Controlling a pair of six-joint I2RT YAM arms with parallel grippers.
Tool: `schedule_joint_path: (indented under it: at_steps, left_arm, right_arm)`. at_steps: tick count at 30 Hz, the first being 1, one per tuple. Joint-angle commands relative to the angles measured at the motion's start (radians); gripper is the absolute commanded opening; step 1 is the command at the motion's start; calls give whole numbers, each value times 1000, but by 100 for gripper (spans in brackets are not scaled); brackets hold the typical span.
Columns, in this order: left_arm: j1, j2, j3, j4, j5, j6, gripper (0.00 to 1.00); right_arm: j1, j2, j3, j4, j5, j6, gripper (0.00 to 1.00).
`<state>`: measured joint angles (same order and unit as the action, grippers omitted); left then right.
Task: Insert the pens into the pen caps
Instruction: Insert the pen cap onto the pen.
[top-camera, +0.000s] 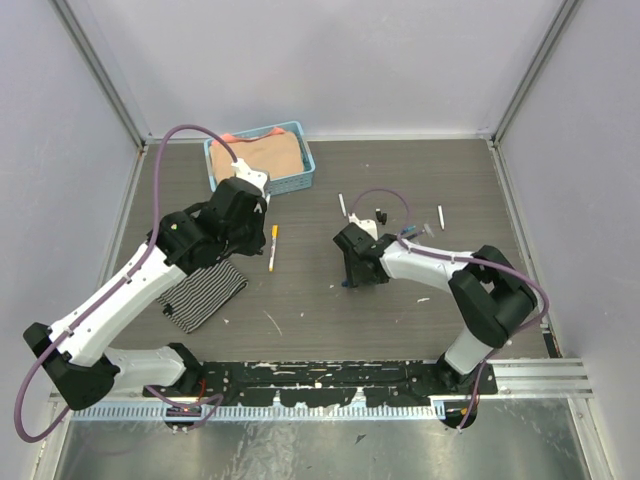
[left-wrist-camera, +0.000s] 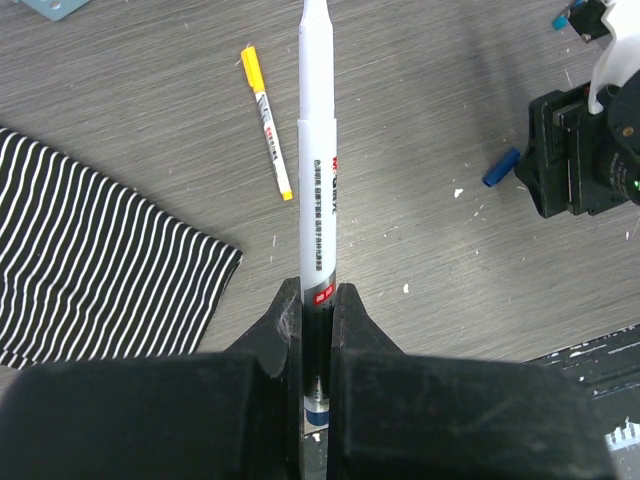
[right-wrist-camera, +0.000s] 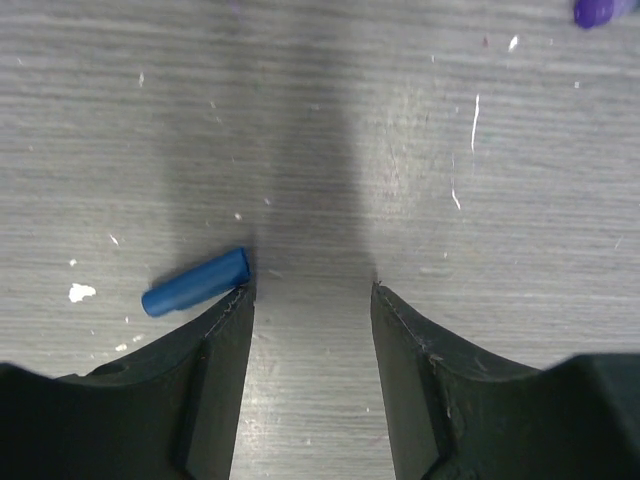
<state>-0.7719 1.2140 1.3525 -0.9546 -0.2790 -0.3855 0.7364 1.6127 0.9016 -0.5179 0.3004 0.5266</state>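
Starting at the far left, disregard the striped cloth and the blue basket; not part of this step. Next, note the left gripper clamped on the rear of a white pen, barrel in line with the fingers, free end pointing away from the wrist. Just beside it, note a yellow-capped pen lying flat on the table; judged finished. Further right, locate the blue cap, lying flat and touching the outer face of one finger of the right gripper. Read the jaws there as spread wide over bare table, holding nothing, with the cap outside the gap. Before closing, shift sideways to centre the cap between the fingers. Grasp near the closed end, leaving the mouth free. Then bring cap mouth and pen tip onto one axis and press straight, never at an angle. Expect the cap to roll if nudged.
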Motion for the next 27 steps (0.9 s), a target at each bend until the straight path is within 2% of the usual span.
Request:
schedule_joint_path:
  at_steps: [1,10,16,21,27]
  left_arm:
    - [3,-7,25,22,-15,16,0]
    - [4,-1,28,16,-19,27,0]
    - [6,13,27,2,-31,48,0]
    - [7,43,42,-11,-20,66,0]
    - [10,43,40,-7,10,74,0]
  right_arm:
    - [-15,67,47,23,24,-36,56]
    - [-20,124,132,45,22,-54,55]
    - [-20,25,107,48,77,-4,55]
    - [1,-85,51,87,7,62,56]
    - [21,-65,66,84,-74,129,55]
